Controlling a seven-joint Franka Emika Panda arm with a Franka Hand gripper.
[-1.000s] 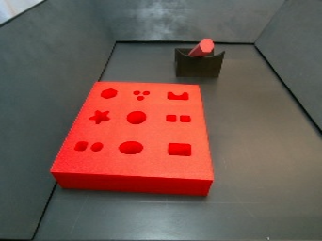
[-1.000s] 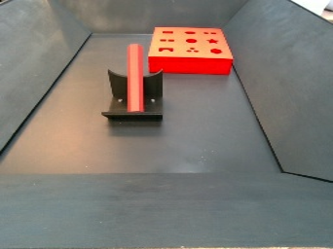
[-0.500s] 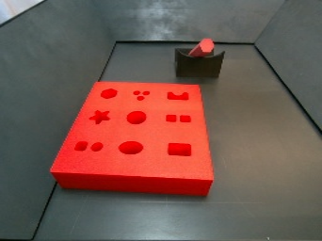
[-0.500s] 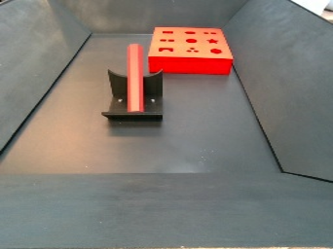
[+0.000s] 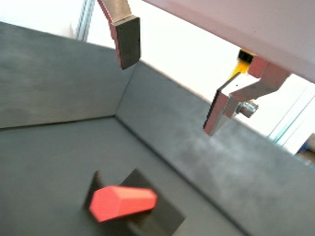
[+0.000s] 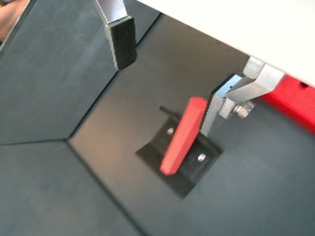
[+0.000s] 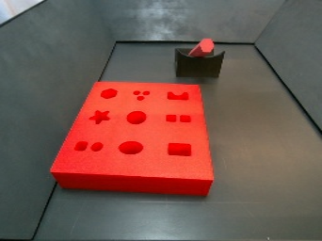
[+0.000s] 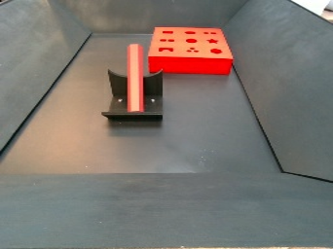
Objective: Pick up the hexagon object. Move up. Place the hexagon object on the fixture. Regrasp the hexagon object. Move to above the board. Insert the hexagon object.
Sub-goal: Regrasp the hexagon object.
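The hexagon bar (image 8: 134,77) lies in the notch of the fixture (image 8: 132,104), tilted, its raised end reaching past the block; in a side view (image 7: 202,46) only its end shows above the fixture (image 7: 199,64). The board (image 7: 136,136) lies flat on the dark floor (image 8: 182,146), well apart from the fixture, with its cut-outs facing up. The gripper (image 6: 172,74) shows only in both wrist views, raised above the fixture with its jaws spread wide and nothing between them. One finger (image 5: 127,41) and its mate (image 5: 226,106) frame the bar's hexagonal end (image 5: 123,203) from above without touching it.
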